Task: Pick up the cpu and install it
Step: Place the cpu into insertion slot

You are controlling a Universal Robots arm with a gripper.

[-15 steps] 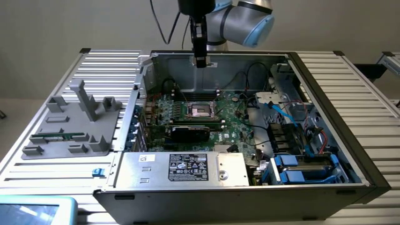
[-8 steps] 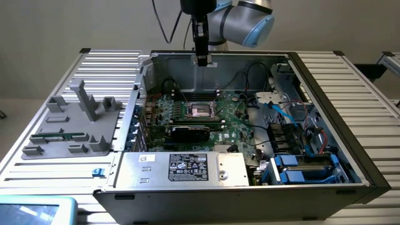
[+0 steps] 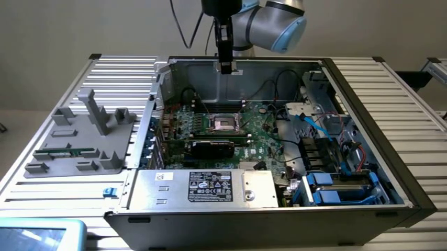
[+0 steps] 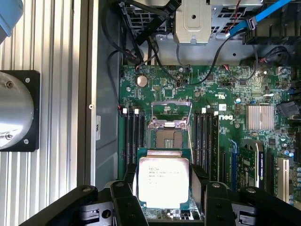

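The cpu [image 4: 163,182] is off the table and in the gripper [image 4: 163,188], pinched by two opposite edges w/ a dark finger [image 4: 128,186] on each side. The jaws stand wide because the chip itself is wide, and they're closed on it, not empty. The edge grip probably keeps the pads off the underside contacts. The metal lid faces up toward the wrist cam and the chip lies flat, level w/ the board as far as I can tell. It's near-square, so there's no real long axis. The printed lines run across from finger to finger, and the sides look parallel to the socket [image 4: 168,137] sides, likely pre-aligned. The socket sits just beyond the chip's far edge in the wrist view, not under it, w/ its load frame [image 4: 170,109] flipped open. RAM slots [image 4: 134,136] flank it on the green motherboard [image 4: 225,89]. In the exterior view the gripper [image 3: 226,67] hangs high by the rear wall of the open PC case [image 3: 279,67], well above the board. A grey fixture tray [image 3: 73,170] lies on the exterior view's left, w/ a green memory stick [image 3: 66,153] in it.
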